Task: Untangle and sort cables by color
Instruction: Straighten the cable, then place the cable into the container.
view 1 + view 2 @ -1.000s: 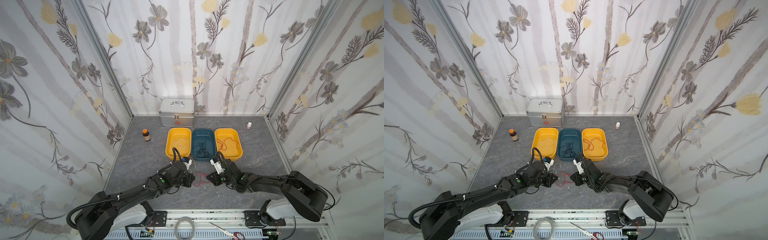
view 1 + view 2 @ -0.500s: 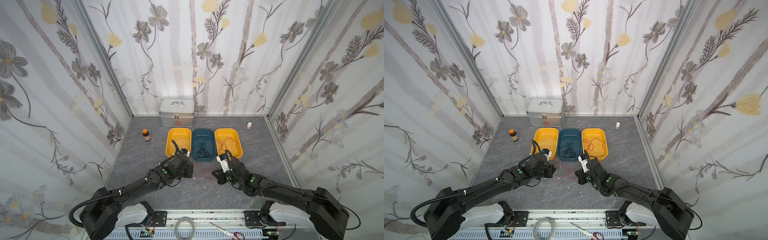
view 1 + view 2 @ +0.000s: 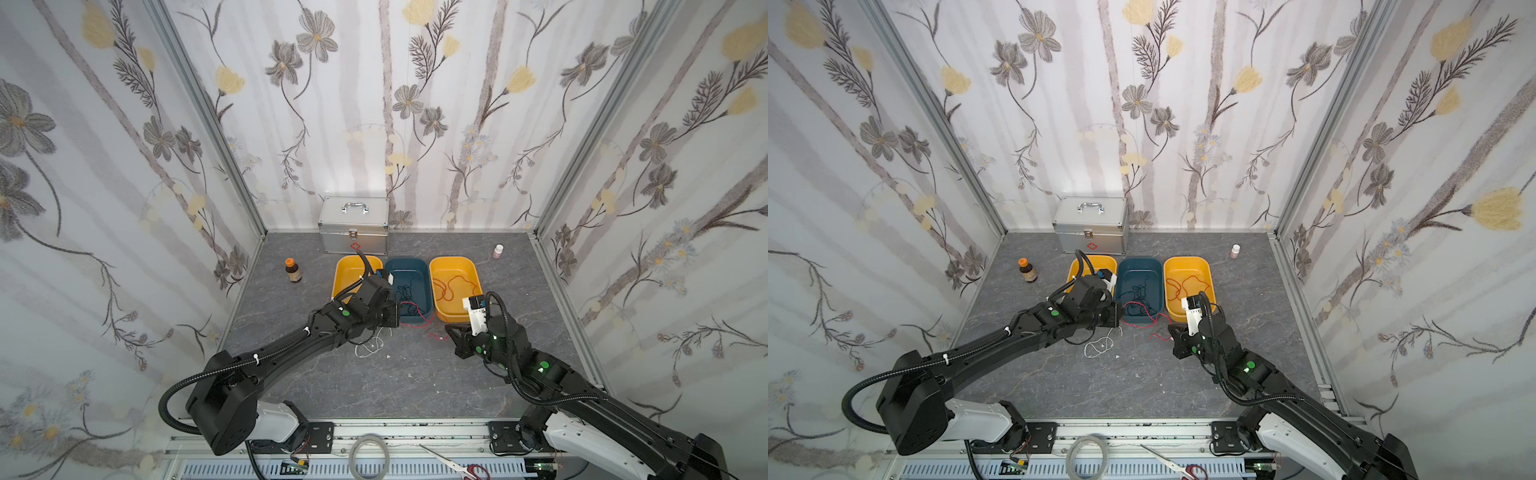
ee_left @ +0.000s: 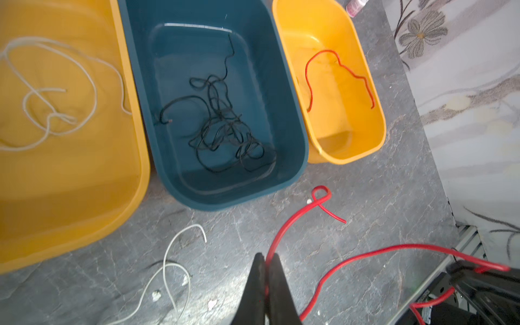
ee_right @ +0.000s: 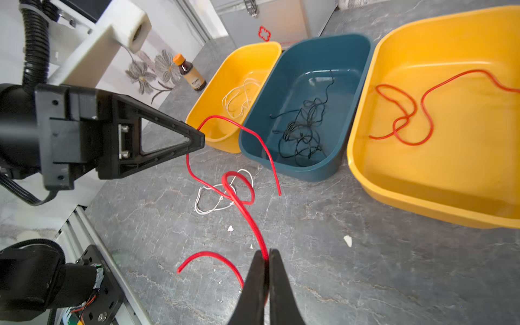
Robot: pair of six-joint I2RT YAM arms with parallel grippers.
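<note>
The left pincer (image 4: 266,257) is closed on a thin red curly cable (image 4: 394,246), and the right pincer (image 5: 266,253) is closed on the same cable further along. Since a second ago the two arms have moved apart, so the cable now spans between them over the grey marbled table (image 5: 365,267). One small red loop remains by the thin white cable (image 4: 180,233). I judge it almost free for the yellow plastic bin (image 5: 422,197) that holds red cable.
</note>
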